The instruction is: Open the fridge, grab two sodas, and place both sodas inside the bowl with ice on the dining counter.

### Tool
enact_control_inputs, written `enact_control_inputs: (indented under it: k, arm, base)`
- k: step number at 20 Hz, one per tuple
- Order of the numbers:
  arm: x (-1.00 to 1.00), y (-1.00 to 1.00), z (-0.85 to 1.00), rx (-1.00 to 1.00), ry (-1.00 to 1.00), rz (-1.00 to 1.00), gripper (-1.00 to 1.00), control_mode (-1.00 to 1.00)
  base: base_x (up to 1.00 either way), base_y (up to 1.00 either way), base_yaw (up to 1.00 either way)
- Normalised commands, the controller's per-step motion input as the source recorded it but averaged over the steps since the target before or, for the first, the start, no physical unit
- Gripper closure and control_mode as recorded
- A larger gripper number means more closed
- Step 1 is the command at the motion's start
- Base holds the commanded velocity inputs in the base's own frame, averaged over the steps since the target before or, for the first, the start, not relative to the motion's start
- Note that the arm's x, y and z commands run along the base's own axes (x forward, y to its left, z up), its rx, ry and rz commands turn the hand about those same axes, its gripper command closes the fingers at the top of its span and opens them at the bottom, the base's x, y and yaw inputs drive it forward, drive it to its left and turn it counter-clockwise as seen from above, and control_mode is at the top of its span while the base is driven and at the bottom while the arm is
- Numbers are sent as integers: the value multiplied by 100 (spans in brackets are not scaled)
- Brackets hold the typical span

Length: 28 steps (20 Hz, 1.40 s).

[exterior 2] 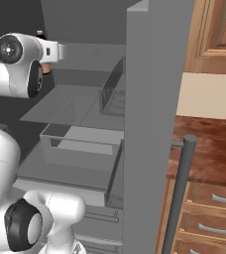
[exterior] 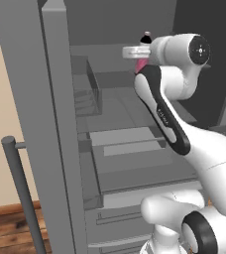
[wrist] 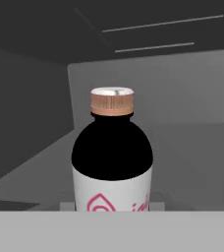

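I have the arm (exterior: 184, 129) reaching up and forward from the base into the open fridge (exterior: 115, 124), its forearm rising steeply and the wrist turned level at the top so the hand points toward the back of the upper compartment. In the left base view the hand's white flange sits right against a dark bottle (exterior: 144, 49) with pink on its label, standing upright on the upper shelf; from the right base view just a sliver of that bottle (exterior 2: 44, 67) peeks out behind the wrist. The hand camera looks straight at the bottle (wrist: 112, 152), very close: dark shoulders, a copper-coloured ribbed cap with a pale top, a white label with pink markings. I can't see the fingertips in any view, so I cannot tell whether the gripper is spread, pressed together, or pinching the bottle. The fridge door (exterior 2: 152, 124) stands swung open beside the shelves, its bar handle (exterior 2: 179, 193) toward me.
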Motion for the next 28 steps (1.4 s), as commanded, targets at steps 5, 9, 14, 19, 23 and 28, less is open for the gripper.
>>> enact_control_inputs:
  k: [5, 9, 14, 19, 23, 28]
  arm:
    - [-88, -13, 31, 6, 9, -4, 100, -100]
    - [-99, -28, 0, 4, 7, -6, 100, -100]
    - [-100, -44, -1, 6, 0, -4, 100, -100]
    - [-100, -35, -20, 4, 0, 0, 100, -100]
    - [-100, -21, -43, 1, 0, -1, 100, -100]
    - [-100, -17, -36, 1, 0, -5, 100, -100]
  base:
    - [0, 0, 0]
    - [0, 0, 0]
    - [0, 0, 0]
    - [0, 0, 0]
    - [0, 0, 0]
    - [0, 0, 0]
